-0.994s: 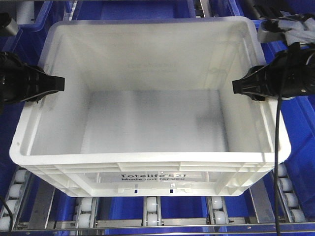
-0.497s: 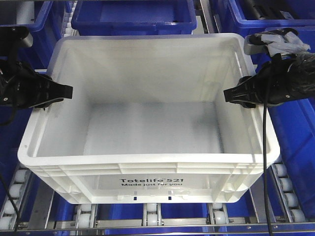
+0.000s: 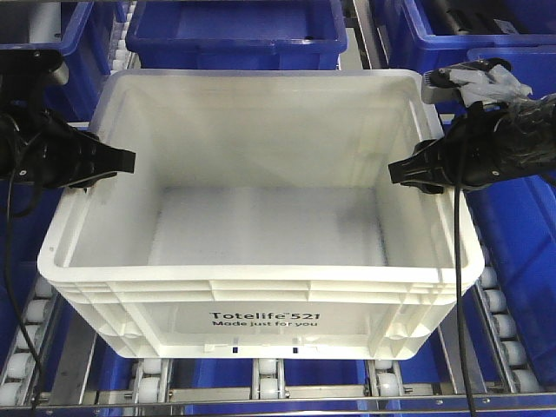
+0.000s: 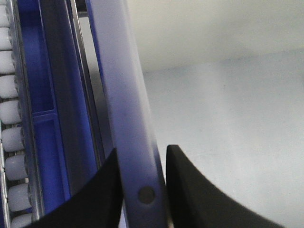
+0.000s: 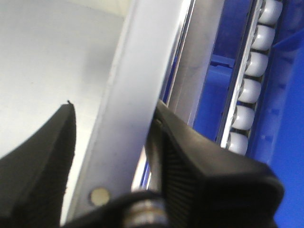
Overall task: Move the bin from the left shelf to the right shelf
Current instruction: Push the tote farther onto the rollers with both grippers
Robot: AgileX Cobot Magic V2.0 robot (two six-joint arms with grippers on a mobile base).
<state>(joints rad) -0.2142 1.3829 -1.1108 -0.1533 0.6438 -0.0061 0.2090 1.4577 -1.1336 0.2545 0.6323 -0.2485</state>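
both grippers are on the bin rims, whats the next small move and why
Probably lift the bin slightly and start carrying it right. The left gripper and right gripper each straddle a side wall, and the bin sits over the rollers.

One white bin (image 3: 261,304) sits between two black grippers, the left gripper (image 3: 117,161) and the right gripper (image 3: 404,171), with what look like three dark blue totes (image 3: 234,35) behind it, though those at the corners are cropped.
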